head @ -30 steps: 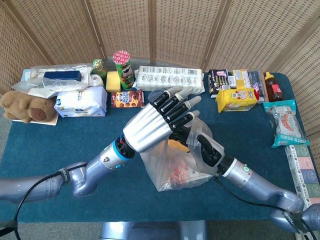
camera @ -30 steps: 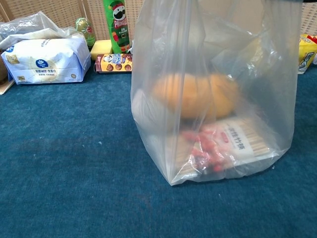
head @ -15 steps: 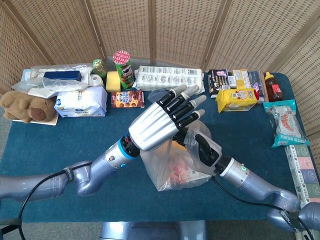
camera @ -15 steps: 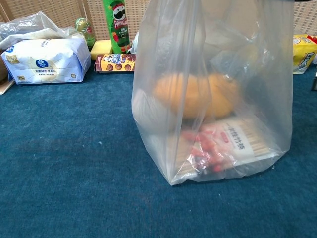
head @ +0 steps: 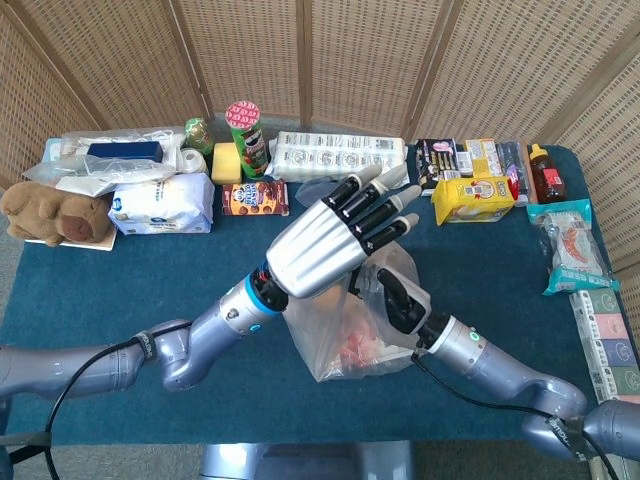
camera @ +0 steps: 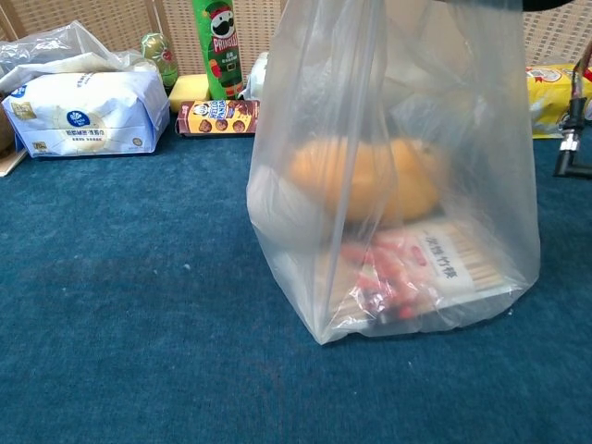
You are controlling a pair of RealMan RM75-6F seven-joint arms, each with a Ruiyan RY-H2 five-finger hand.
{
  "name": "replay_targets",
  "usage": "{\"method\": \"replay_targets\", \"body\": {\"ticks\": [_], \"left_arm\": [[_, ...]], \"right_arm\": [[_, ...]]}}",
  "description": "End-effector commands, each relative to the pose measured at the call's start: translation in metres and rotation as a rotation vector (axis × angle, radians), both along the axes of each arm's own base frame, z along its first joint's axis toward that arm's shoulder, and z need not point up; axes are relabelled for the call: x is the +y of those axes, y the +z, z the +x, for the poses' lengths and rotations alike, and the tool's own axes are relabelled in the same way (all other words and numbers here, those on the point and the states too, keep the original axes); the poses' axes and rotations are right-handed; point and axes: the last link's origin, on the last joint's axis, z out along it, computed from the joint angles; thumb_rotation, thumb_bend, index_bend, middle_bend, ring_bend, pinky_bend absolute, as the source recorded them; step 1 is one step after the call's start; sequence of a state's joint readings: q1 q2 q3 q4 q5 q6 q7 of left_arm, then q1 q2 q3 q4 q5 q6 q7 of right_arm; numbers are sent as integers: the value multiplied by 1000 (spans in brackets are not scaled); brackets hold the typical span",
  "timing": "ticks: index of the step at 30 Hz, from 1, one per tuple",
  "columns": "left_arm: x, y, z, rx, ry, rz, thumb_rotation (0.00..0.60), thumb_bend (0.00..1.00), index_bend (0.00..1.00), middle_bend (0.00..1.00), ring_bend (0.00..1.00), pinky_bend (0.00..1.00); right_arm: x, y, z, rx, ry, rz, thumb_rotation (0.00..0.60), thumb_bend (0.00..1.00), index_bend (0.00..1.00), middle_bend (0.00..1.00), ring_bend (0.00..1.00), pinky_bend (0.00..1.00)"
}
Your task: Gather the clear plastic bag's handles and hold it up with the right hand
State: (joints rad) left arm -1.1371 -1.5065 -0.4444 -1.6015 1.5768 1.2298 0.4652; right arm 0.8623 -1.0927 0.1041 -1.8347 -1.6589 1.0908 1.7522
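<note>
Here the clear plastic bag (head: 350, 330) stands at the middle of the blue-covered bench (head: 120, 290), its base on the cloth and its top drawn upward. The chest view shows what is inside: an orange rounded item (camera: 365, 180) in the middle, and below it a flat pack of wooden sticks (camera: 458, 264) with something red (camera: 388, 277) beside it.

The right hand (head: 395, 298) sits at the upper right of the bag with its dark fingers (head: 385, 290) mostly open at the gathered plastic — it appears to hold the bag's top, though the handles themselves cannot be made out.

The left hand (head: 335, 240) hovers over the bag's top, palm down, its fingers (head: 385, 205) stretched out straight and slightly apart, holding nothing. It hides much of the bag's mouth from the head view.

Along the back edge of the bench lie other goods: a teddy bear (head: 50, 215) at far left, a white and blue soft pack (head: 160, 205), a green Pringles can (head: 245, 135) standing upright, a small brown box (head: 255, 198) — just in front of the can — a long white pack (head: 340, 155), and a yellow box (head: 470, 198) to the right.
</note>
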Motion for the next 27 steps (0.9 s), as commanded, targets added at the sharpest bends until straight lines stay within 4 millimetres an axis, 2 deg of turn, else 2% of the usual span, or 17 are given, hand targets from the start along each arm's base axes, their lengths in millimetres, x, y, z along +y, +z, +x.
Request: {"method": "replay_targets", "body": {"ticks": [1, 11, 18, 27], "left_arm": [[0, -3, 2, -2, 2, -10, 600, 130, 280, 222, 87, 210], [1, -6, 7, -8, 0, -9, 600, 129, 278, 221, 86, 210], [2, -5, 7, -14, 6, -9, 600, 128, 278, 222, 86, 210], [5, -3, 1, -20, 21, -8, 600, 128, 277, 221, 86, 210]], "right_arm": [[-1, -3, 4, -16, -8, 8, 112, 134, 188, 243, 153, 106], [0, -11, 14, -43, -17, 36, 109, 135, 188, 265, 170, 137], [3, -15, 12, -26, -22, 48, 109, 137, 207, 298, 201, 161], [3, -16, 6, -25, -42, 59, 110, 142, 272, 356, 289, 214]]}}
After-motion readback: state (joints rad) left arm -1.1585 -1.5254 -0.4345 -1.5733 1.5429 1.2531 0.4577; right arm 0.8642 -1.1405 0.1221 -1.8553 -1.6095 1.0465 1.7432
